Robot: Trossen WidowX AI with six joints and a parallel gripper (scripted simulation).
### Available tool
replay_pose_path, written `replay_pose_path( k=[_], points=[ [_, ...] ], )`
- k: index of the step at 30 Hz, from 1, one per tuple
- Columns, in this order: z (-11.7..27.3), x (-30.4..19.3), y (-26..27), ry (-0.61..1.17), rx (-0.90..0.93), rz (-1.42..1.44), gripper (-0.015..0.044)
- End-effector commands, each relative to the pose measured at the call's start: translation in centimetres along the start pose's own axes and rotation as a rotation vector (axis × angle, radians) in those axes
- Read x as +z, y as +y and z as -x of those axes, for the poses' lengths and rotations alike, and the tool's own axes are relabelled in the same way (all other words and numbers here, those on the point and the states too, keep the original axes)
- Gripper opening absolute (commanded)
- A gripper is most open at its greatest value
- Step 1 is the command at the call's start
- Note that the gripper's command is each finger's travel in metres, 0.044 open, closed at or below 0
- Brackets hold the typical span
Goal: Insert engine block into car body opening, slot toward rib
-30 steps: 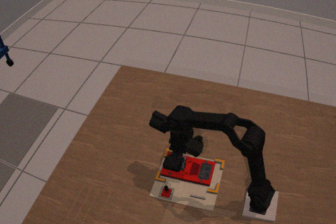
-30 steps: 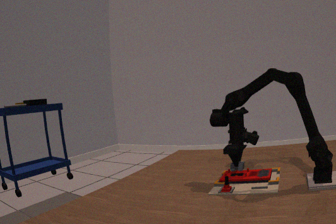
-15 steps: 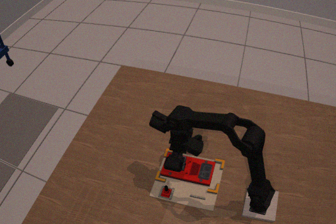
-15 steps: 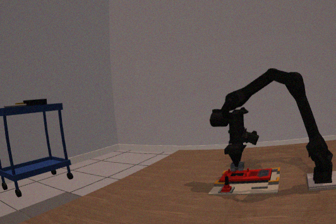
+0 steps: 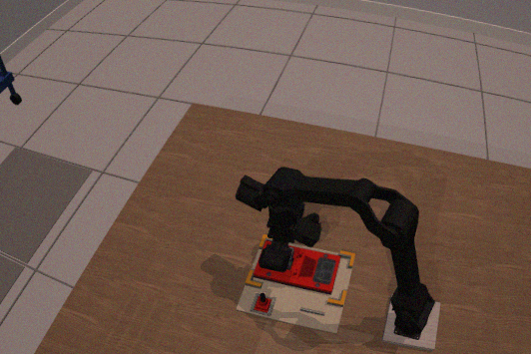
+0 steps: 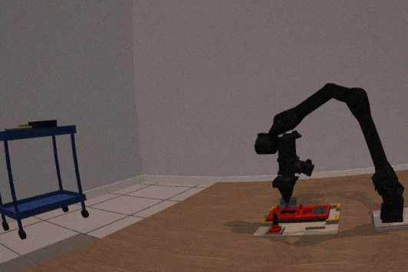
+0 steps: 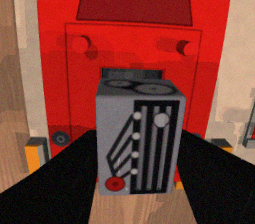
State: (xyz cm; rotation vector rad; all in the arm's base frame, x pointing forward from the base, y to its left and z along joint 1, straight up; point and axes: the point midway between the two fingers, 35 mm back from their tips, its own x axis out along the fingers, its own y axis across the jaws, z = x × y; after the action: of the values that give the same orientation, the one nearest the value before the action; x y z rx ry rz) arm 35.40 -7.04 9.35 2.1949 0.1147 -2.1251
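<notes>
My gripper [image 5: 274, 259] [image 6: 286, 195] [image 7: 136, 138] is shut on the grey engine block [image 6: 290, 201] [image 7: 137, 125], a box with black stripes, white dots and a red dot on its face. The block hangs upright just above the red car body [image 5: 304, 268] [image 6: 307, 211] [image 7: 52, 75], over its dark opening [image 6: 288, 211] [image 7: 132, 73] at the body's left end. In the wrist view the block covers most of the opening. In the top view the gripper hides the block. I cannot make out the rib.
The car body lies on a beige mat [image 5: 289, 308] [image 6: 307, 228] with orange corner marks [image 5: 347, 255]. A small red stand with a black post [image 5: 262, 302] [image 6: 274, 227] sits at the mat's front left. The arm base [image 5: 411, 323] stands to the right. A blue cart [image 6: 38, 172] is far left.
</notes>
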Motion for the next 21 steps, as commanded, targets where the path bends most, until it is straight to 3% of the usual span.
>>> replay_pose_path(
  k=[1,21],
  points=[
    [0.16,-0.20,-0.04,0.007,-0.004,-0.010,0.0158],
    [0.29,-0.30,-0.06,0.007,-0.004,-0.025,0.0158]
  ],
)
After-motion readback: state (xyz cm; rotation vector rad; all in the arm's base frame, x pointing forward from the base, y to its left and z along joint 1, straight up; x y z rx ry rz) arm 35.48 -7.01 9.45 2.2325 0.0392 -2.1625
